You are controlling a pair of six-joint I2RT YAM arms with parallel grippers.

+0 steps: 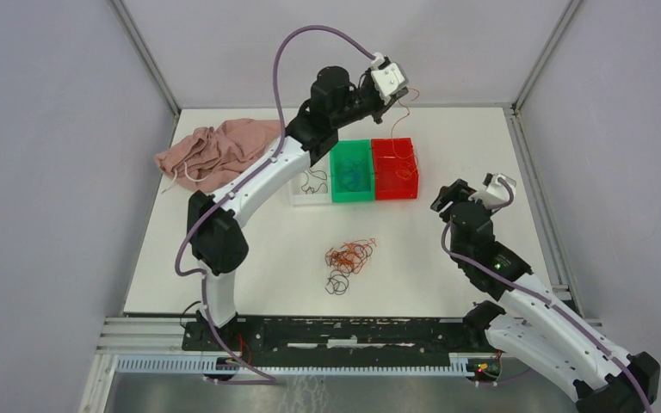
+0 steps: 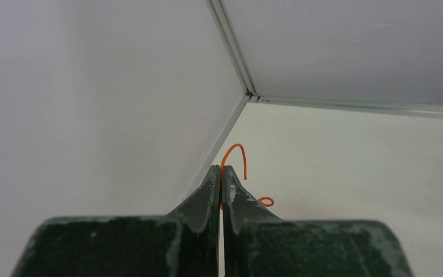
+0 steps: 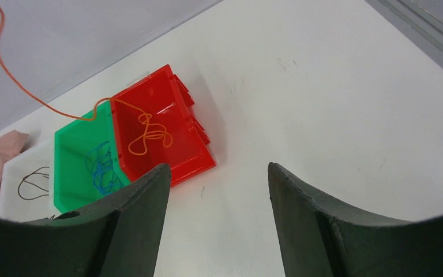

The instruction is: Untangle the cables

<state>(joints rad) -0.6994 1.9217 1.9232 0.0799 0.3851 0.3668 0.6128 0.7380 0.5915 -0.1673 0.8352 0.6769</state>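
The tangled wad of cables [image 1: 349, 255], orange-red and black, lies on the white table in front of the bins. My left gripper [image 1: 385, 107] is raised at the far side, above the red bin [image 1: 394, 169]. It is shut on a thin orange wire [image 2: 234, 151] whose curled end sticks out past the fingertips [image 2: 220, 168]. The wire hangs down [image 1: 410, 142] into the red bin, where its lower part coils [image 3: 149, 135]. My right gripper [image 1: 447, 196] is open and empty [image 3: 216, 167], right of the red bin [image 3: 167, 133] and above bare table.
A green bin [image 1: 351, 171] with blue wires [image 3: 101, 164] stands left of the red one. A clear tray [image 1: 310, 185] with a black wire [image 3: 32, 182] stands further left. A pink cloth [image 1: 219, 151] with a white cord lies at the back left. Grey walls enclose the table.
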